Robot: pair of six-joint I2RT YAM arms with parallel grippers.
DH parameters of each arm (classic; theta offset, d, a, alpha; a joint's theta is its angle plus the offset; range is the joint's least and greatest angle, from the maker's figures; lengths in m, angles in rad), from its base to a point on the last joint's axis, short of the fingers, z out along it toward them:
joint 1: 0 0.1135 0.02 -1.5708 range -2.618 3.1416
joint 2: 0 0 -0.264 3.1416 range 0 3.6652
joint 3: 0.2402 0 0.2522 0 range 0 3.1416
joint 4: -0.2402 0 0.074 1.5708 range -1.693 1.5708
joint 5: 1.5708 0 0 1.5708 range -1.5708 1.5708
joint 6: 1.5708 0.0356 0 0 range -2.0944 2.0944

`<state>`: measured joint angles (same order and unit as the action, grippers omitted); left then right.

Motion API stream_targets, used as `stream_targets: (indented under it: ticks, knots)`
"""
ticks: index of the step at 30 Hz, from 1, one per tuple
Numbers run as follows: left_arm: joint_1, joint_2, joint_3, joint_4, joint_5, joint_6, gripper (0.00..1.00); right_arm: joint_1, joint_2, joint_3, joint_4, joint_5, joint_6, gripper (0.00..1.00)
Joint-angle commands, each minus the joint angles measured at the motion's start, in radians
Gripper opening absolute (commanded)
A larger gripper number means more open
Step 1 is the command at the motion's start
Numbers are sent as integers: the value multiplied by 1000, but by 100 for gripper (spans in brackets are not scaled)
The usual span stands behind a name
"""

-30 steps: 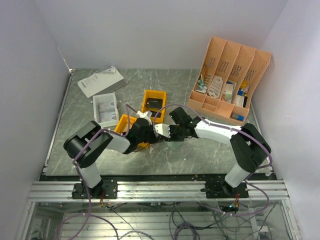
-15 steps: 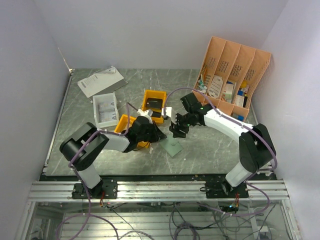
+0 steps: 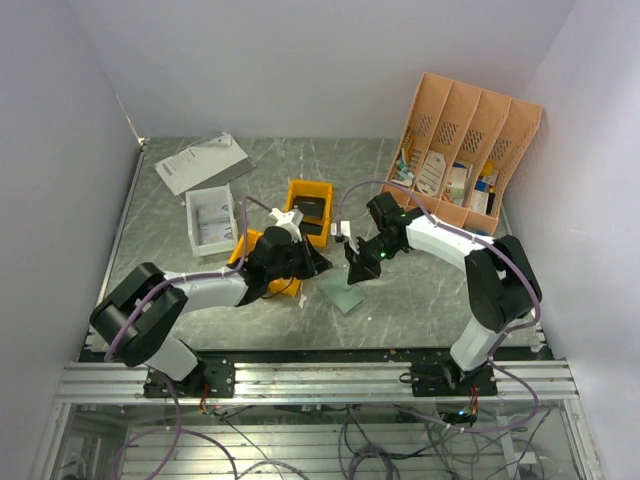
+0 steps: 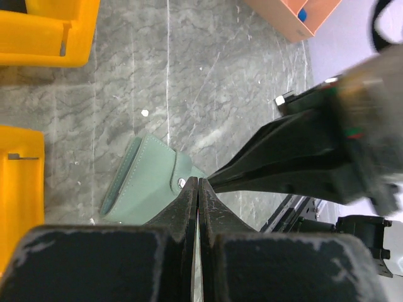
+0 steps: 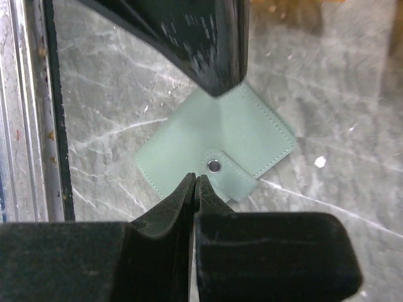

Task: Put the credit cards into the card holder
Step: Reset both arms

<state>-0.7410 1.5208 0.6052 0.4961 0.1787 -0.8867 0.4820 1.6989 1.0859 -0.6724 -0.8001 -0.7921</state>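
Observation:
The card holder [image 3: 345, 295] is a flat grey-green wallet lying closed on the table, its snap tab fastened. It also shows in the left wrist view [image 4: 148, 182] and in the right wrist view [image 5: 214, 138]. My left gripper [image 3: 320, 264] is shut and empty, its tip just above the holder's left corner [image 4: 198, 181]. My right gripper [image 3: 357, 273] is shut and empty, its tip hovering by the snap tab [image 5: 194, 178]. The two grippers' tips nearly meet over the holder. I cannot make out any credit card for certain.
Two yellow bins [image 3: 307, 212] stand behind the left gripper, one holding a dark item. A white tray [image 3: 210, 220] and a paper sheet [image 3: 200, 162] lie at the back left. The peach desk organiser [image 3: 460, 160] stands at the back right.
My right arm has turned its gripper and raised it slightly over the card holder. My left gripper has risen a little. The holder now lies uncovered.

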Motion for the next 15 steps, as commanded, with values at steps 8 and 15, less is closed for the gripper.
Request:
stream_targets:
  ticks: [8, 15]
  knots:
    - [7, -239, 7, -227, -123, 109, 7, 48, 94, -30, 51, 112, 76, 0]
    - [10, -427, 52, -433, -227, 191, 7, 19, -72, 15, 53, 191, 80, 0]
